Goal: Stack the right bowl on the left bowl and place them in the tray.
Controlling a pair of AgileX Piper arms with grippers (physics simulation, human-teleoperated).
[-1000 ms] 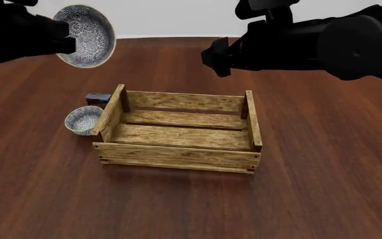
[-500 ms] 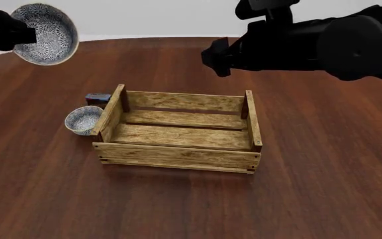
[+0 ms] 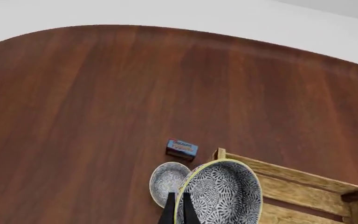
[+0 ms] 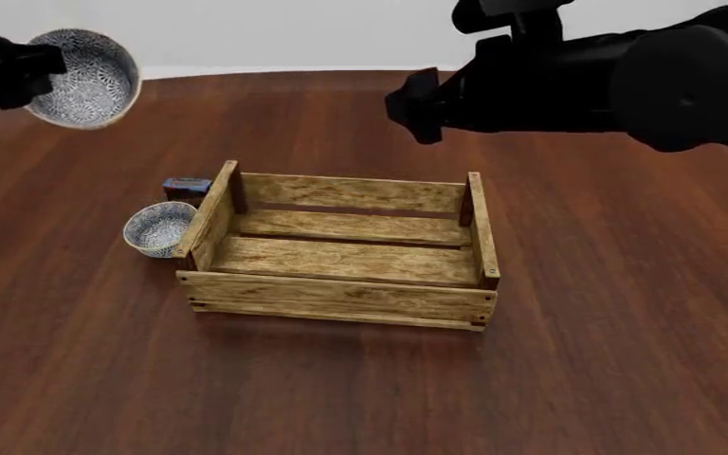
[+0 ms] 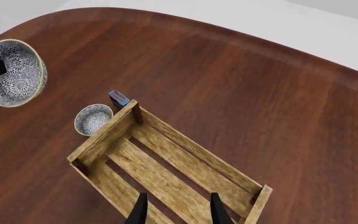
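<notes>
Left wrist view
Held bowl (image 3: 223, 192): round, white with a dense blue-grey speckle and a pale yellowish rim; tipped so its inside shows, and cut off by the picture's edge.
Left pincer (image 3: 177, 211): only two thin black fingers show — they stand close together with the bowl's rim between them, clamped on it.
Second bowl (image 3: 168, 177): same pattern, upright on the table (image 3: 92, 93), partly hidden behind the held one.
Table: dark reddish wood grain, smooth, with a curved far edge.
Small box (image 3: 182, 148): blue with a red side, near the resting bowl.
Crate (image 3: 303, 186): light slatted wood with a darker corner post; parts of both ends are in the picture.

Front view
Left arm: mostly cut off at the edge; it holds the bowl high, well apart from the crate, over the table's far left.
Resting bowl: just beside the crate's left end board; whether they touch I cannot tell.
Crate: rectangular, rough-grained slats with gaps, raised end boards.
Right pincer (image 4: 411, 104): a black mass above the table beyond the crate — its fingers are hard to make out here.

Right wrist view
Right pincer: two black fingers apart with nothing between them, above the crate.
Box: partly behind the crate's corner.
</notes>
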